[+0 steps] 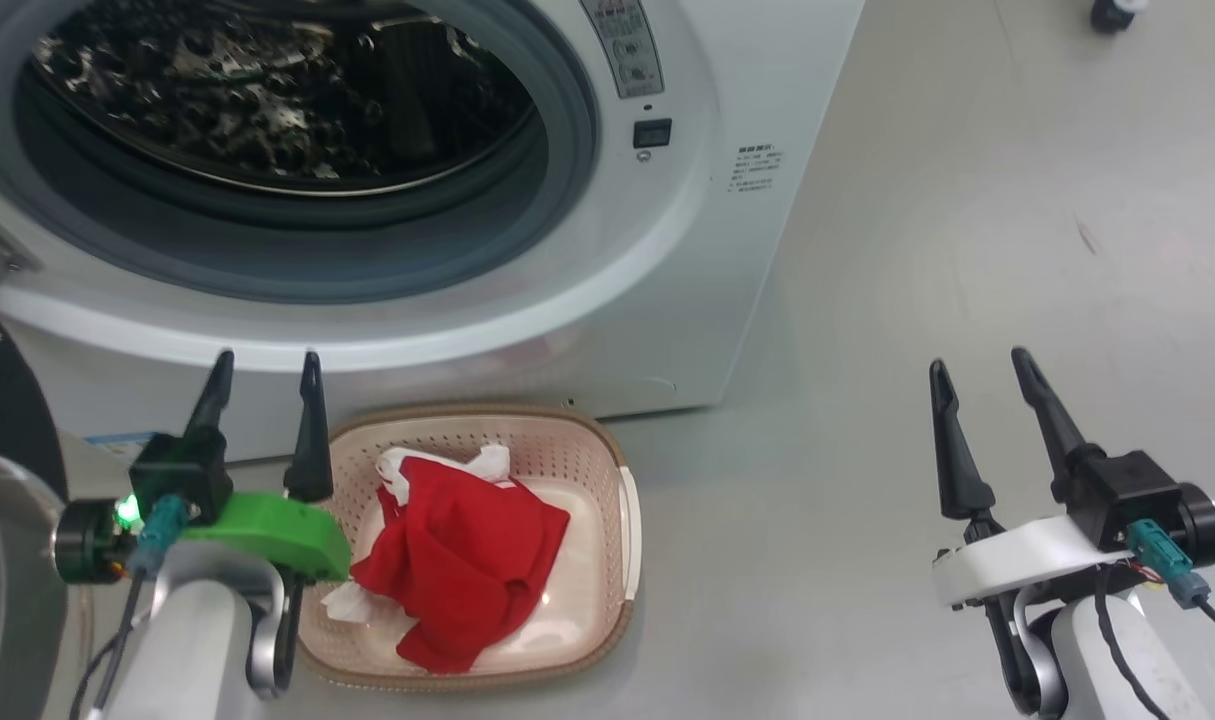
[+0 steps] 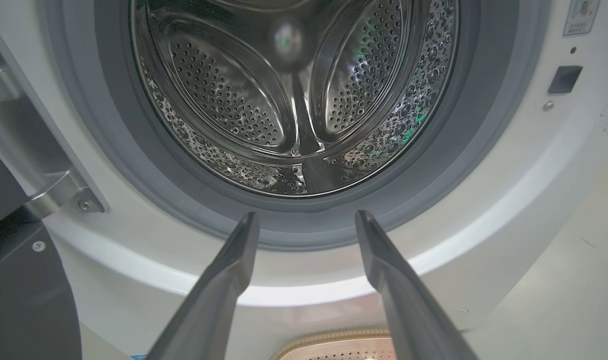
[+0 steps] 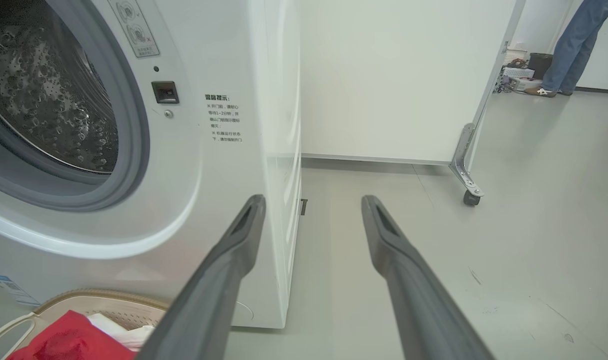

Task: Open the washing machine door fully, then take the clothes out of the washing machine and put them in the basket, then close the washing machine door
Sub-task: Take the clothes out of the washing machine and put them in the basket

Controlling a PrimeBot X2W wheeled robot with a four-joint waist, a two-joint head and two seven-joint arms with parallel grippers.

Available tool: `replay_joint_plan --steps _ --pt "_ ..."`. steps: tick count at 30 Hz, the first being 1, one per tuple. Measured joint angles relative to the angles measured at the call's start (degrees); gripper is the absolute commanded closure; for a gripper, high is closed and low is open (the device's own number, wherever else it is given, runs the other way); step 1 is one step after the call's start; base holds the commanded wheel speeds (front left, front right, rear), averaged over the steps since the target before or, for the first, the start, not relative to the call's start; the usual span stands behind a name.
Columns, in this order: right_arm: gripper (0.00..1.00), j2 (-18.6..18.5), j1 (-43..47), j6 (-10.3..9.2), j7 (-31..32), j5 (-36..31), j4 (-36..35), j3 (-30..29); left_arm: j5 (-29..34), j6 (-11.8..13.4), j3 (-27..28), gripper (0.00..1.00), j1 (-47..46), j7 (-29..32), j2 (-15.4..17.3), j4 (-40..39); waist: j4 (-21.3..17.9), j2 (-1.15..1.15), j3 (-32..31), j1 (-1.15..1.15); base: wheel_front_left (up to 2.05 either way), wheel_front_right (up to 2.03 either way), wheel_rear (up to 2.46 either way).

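1. At the far left of the head view, the washing machine door [image 1: 2, 420] stands swung wide on its hinge [image 2: 58, 195].
2. I judge it stiff and fairly heavy, with a slippery glossy rim. I'd push the rim's free edge, far from the hinge.
3. It's round, so no long axis; I can't tell its facing.
4. The clothes [image 1: 457, 560] lie in the basket [image 1: 622, 520].
5. My left gripper [image 1: 266, 358] and right gripper [image 1: 977, 360] gape wide, holding nothing.

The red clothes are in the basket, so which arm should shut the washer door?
The left, probably. The washing machine door stands open at the robot's left, beside the open left pincer; the right pincer is far off, over the floor.
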Motion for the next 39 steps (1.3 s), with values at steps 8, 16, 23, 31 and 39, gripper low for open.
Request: replay_joint_plan --steps 8,16,23,31,39 --pt "0.0 0.0 3.8 -0.52 0.0 -0.1 0.4 0.6 0.2 0.5 -0.5 0.0 8.3 0.0 0.2 -3.6 2.0 0.0 -6.4 0.0 0.0 0.0 0.0" --pt "0.0 0.0 6.6 -0.92 0.0 -0.1 0.3 0.9 0.2 0.5 -1.3 0.0 14.2 0.0 0.9 -7.5 3.1 0.0 -11.2 0.0 0.0 0.0 0.0" --pt "0.0 0.0 8.4 -1.34 0.6 -0.1 -0.3 0.9 1.3 0.6 -1.6 0.0 17.5 0.5 1.8 -11.1 3.0 0.0 -13.8 0.0 0.0 0.0 0.0" --pt "0.0 0.0 9.6 -1.45 1.1 -0.1 -1.3 0.9 2.1 1.1 -2.4 0.0 20.0 2.3 2.7 -14.0 2.6 0.0 -15.1 0.0 0.0 0.0 0.0" --pt "0.0 0.0 10.2 -1.51 1.4 0.0 -2.6 0.9 2.6 1.6 -2.6 0.0 21.7 3.7 3.0 -17.9 2.5 0.0 -14.9 0.0 0.0 0.0 0.0"
